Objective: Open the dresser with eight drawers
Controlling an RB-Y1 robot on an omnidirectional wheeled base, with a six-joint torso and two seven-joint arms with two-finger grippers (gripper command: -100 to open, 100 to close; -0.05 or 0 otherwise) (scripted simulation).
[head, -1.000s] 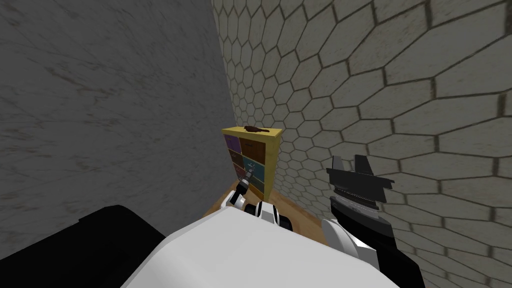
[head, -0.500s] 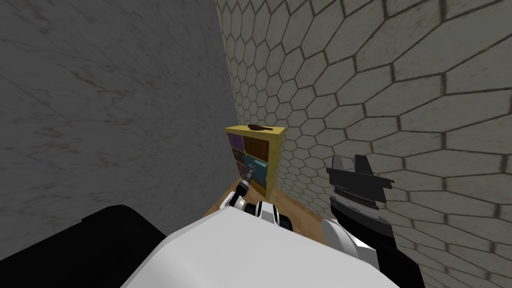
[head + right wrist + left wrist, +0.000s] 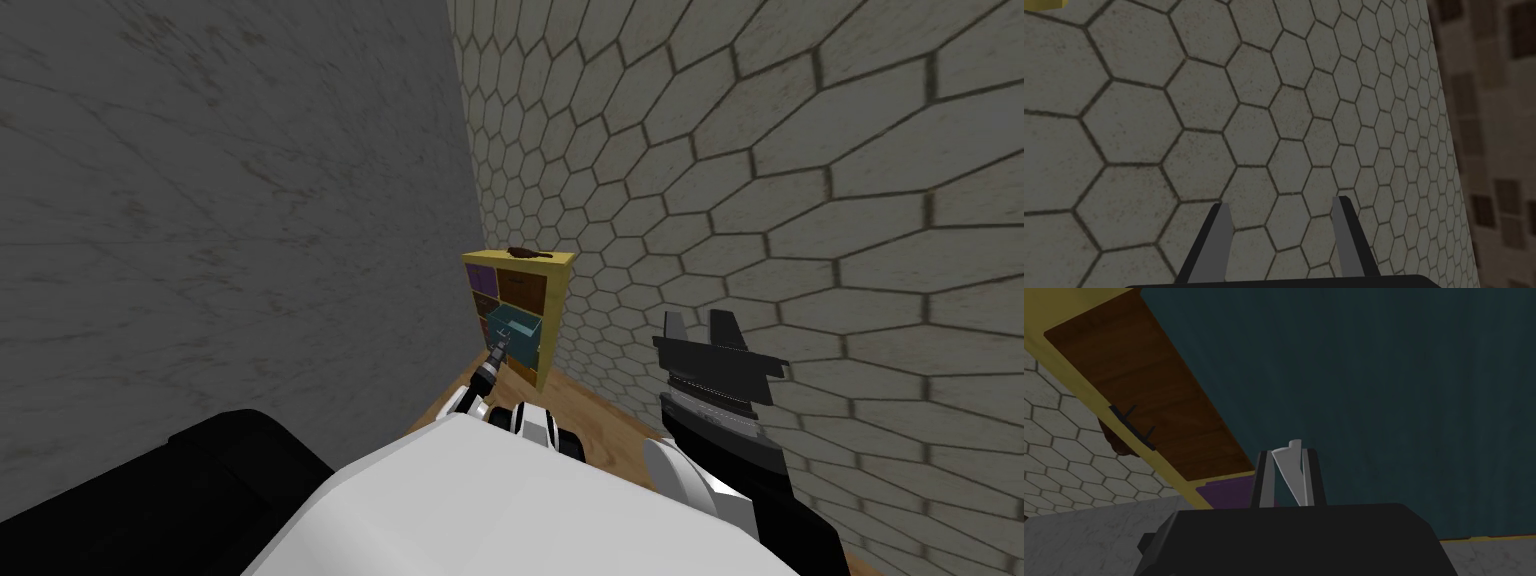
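Our left hand (image 3: 1286, 458) is clamped on the pale handle (image 3: 1291, 477) of the teal drawer (image 3: 518, 325), which juts out of the yellow dresser (image 3: 556, 300) standing in the far corner of the wooden floor (image 3: 590, 420), while our right hand (image 3: 1281, 202) stands open.

Both the left gripper (image 3: 1287, 455) and right gripper (image 3: 1280, 205) are dark boxes with thin grey blade fingers (image 3: 1216, 240); the right wrist (image 3: 712, 405) looks ribbed.
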